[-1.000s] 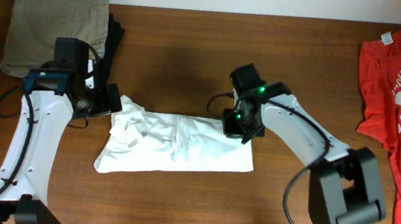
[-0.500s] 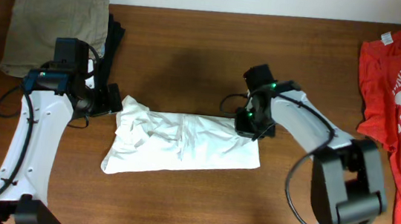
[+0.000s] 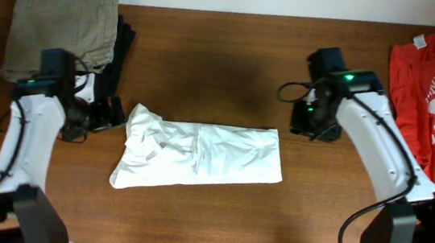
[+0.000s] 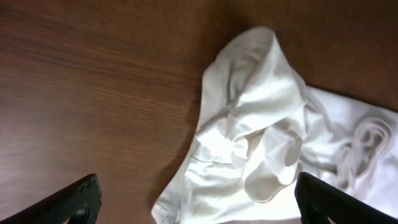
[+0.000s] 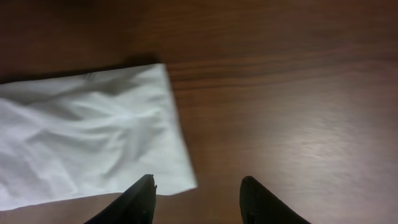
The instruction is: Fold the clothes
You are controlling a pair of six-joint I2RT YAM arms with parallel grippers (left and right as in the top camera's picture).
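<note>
Jaws on both arms stand apart and hold nothing: the left gripper is spread wide, its two dark fingertips at the bottom corners of its wrist view, and the right gripper is parted with bare wood showing between its fingers. The white cotton T-shirt lies near the middle of the brown wooden table, folded into a long band that runs from 9 o'clock to 3 o'clock, its 9 o'clock end sagging a little toward 7 o'clock. That end is bunched and rumpled, with loose folds and a rolled hem showing in the left wrist view, while the 3 o'clock end lies flatter with a squared corner. The left gripper sits just beside the rumpled end, at the band's 9 o'clock; it does not touch the cloth. The right gripper is off the band's 2 o'clock, apart from the cloth in the overhead view, and the squared corner lies near its left finger in the wrist view. A folded khaki garment rests at the table's 10 o'clock corner, with a folded black garment against its 3 o'clock side. A red T-shirt with white print is spread at the table's 3 o'clock edge, well apart from the white one.
</note>
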